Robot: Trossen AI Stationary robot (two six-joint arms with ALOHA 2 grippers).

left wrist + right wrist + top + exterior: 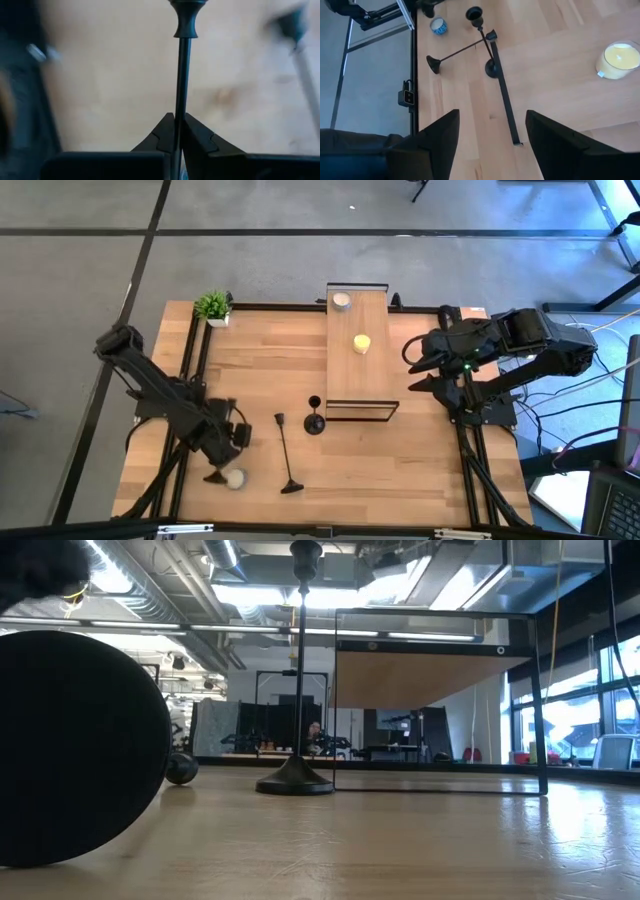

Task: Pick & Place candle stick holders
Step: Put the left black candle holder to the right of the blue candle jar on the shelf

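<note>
My left gripper [222, 458] is at the table's near left, shut on a black candle stick holder [181, 75]. Its stem runs away from the fingers to its cup end [187, 20]. A dark flared end [213, 477] shows below the gripper. A second holder [285, 452] lies on its side on the table, its base [70, 750] close to the low camera. A third holder [315, 421] stands upright on its base [294, 783] beside the shelf's near end. My right gripper [490, 135] is open and empty above the table's right side [415, 367]. My left gripper pinches the holder's thin stem [179, 111] between its two fingers, which lie across the stem. The stem's other end is hidden behind the fingers. I cannot tell whether the holder is clear of the table.
A raised wooden shelf on a black frame [357, 380] stands mid-table with a yellow candle [361, 343] and a white candle [342, 301] on it. A small white candle [236, 478] lies by my left gripper. A green potted plant [212, 306] stands at the far left corner.
</note>
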